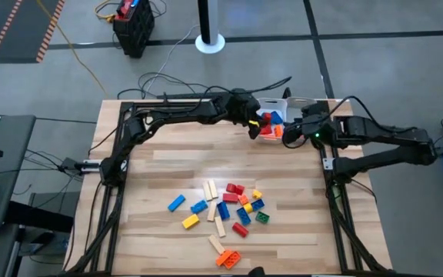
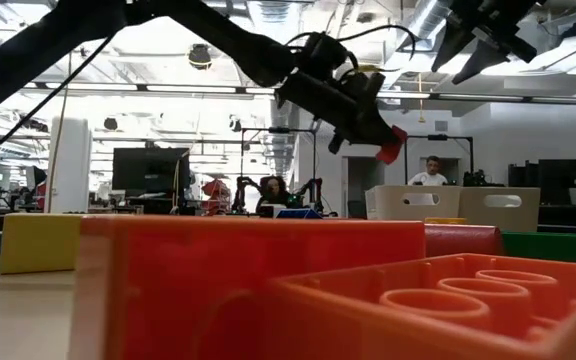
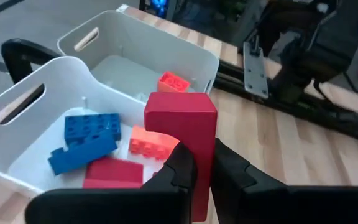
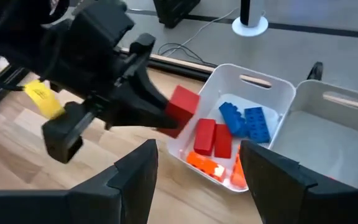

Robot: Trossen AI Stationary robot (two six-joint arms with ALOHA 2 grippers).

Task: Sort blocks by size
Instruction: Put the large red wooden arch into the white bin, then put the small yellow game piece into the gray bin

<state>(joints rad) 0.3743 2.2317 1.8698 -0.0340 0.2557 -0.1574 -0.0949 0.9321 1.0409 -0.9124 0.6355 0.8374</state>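
Loose blocks [image 1: 228, 211] lie scattered on the bench [image 1: 168, 169] near its front edge. Farther back, the left hand [image 3: 199, 163] is clamped on a red block [image 3: 185, 130] above a white tray [image 4: 229, 134] holding more; beside it the right hand [image 4: 197, 165] hovers, fingers apart.

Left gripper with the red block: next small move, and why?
Probably ease it a little further over the white tray, then open. The left gripper is shut on the red block, held in the air at the tray's near rim, not clearly above the blocks inside. The right gripper waits open beside it.
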